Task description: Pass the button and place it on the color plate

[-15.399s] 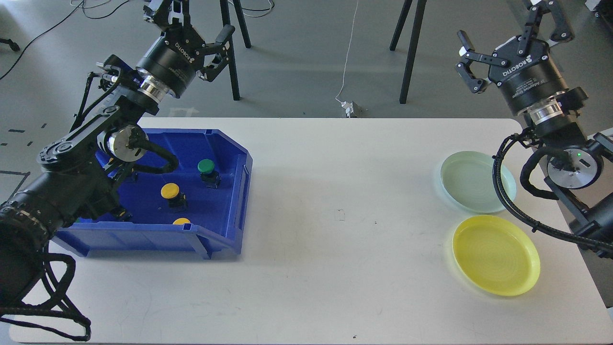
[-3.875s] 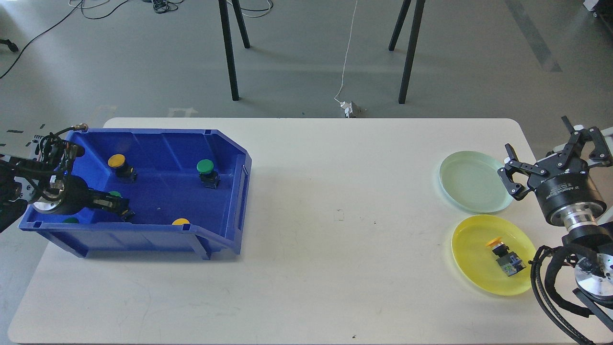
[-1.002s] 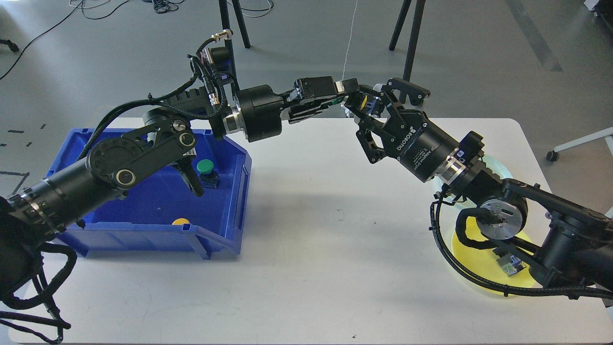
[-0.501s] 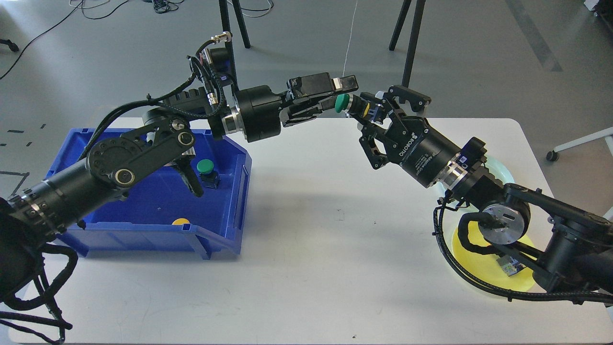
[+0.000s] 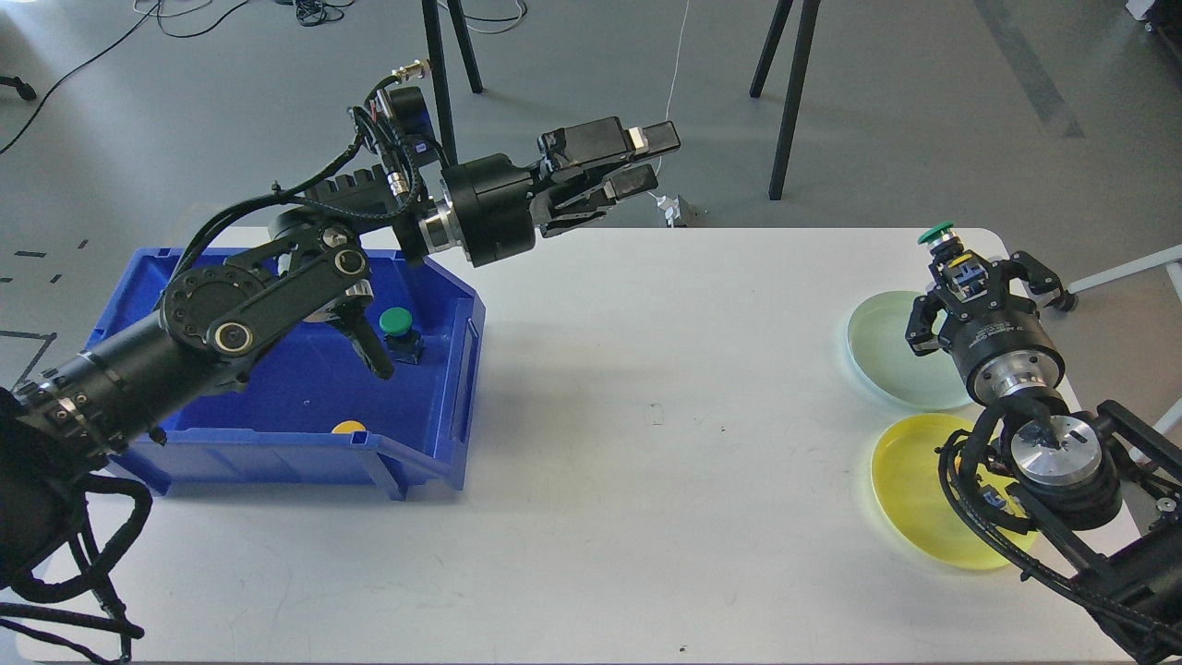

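My right gripper [image 5: 960, 268] is shut on a green-capped button [image 5: 936, 233] and holds it on its side in the air above the far right of the table, just behind the pale green plate [image 5: 886, 346]. The yellow plate [image 5: 910, 480] lies in front of it, partly hidden by my right arm. My left gripper [image 5: 651, 162] is open and empty, raised above the table's far edge near the middle. The blue bin [image 5: 277, 443] at the left holds a green button [image 5: 397, 323] and a yellow button [image 5: 349, 427].
My left arm crosses over the blue bin and hides part of its inside. Black tripod legs [image 5: 785, 102] stand on the floor behind the table. The white table [image 5: 646, 508] stretches between bin and plates.
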Controlling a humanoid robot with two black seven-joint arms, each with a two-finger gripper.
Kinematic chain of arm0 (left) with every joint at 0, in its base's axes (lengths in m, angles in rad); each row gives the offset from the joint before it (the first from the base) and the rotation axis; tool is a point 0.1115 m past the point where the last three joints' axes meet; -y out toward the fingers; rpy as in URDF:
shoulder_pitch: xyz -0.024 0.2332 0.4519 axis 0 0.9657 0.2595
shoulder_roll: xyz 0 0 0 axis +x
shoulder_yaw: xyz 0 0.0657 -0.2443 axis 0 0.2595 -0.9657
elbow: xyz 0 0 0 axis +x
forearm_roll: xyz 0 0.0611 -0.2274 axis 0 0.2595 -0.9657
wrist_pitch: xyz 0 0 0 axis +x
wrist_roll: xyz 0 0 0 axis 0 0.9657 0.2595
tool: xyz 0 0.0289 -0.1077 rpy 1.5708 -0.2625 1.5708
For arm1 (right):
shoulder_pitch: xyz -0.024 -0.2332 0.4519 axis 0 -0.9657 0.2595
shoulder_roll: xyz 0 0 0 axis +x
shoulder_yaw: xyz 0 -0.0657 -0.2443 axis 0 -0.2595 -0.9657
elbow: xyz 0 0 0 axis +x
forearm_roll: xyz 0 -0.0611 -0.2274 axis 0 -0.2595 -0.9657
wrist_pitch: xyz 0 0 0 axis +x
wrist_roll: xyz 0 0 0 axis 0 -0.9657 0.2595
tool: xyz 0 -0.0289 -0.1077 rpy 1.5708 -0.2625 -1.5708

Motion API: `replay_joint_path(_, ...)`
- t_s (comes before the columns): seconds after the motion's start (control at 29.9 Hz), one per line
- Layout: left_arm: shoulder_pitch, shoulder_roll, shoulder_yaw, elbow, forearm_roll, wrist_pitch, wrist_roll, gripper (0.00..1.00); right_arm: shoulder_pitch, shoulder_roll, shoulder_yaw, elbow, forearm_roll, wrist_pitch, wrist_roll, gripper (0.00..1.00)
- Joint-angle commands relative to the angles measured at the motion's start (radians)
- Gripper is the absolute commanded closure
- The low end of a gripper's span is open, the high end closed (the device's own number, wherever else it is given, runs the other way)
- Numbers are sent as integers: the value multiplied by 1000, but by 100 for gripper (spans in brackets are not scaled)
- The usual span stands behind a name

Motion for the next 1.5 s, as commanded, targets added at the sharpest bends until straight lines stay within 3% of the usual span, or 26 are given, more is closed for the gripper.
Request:
replay_joint_path(0.0,0,0,0,0,-2,0,0,22,17,43,5,-95,18,-127,-14,99)
replay_joint_path(0.27,0,2,0,0,-2,0,0,22,164,124,-50,-365,7,-127,-95,99)
replay_joint_path(0.33,0,2,0,0,-2,0,0,22,205,133,-90,-423,7,-127,-106,95)
replay_joint_path(0.4,0,2,0,0,-3,0,0,22,225,152,-105,-466,7,-127,-108,82)
replay_joint_path(0.5,0,2,0,0,-14,0,0,22,229,175,-102,-500,7,-127,-106,49)
replay_joint_path(0.6,1,3,0,3,-46,3,0,21,230,175,-107,-491,7,-127,-100,0)
replay_joint_path(0.77,8,-3,-18,35,-106,11,0,19,230,146,-116,-427,-2,-127,-97,1)
replay_joint_path(0.94,55,23,-115,35,-273,-3,0,18,222,37,-119,-221,-146,-84,-105,1)
replay_joint_path(1.0,80,52,-158,35,-375,-12,0,16,215,-7,-119,-128,-238,25,-108,1)
replay_joint_path(1.17,121,152,-179,35,-552,-33,0,13,224,-159,-119,-15,-347,440,-92,0)
replay_joint_path(1.3,199,222,-184,26,-578,-33,0,6,215,-291,-122,31,-346,772,-40,0)
replay_joint_path(1.37,239,235,-204,24,-583,-33,0,4,206,-321,-130,35,-344,850,-33,0)
replay_joint_path(1.47,282,233,-254,20,-586,-33,0,3,193,-311,-130,34,-346,850,-34,0)
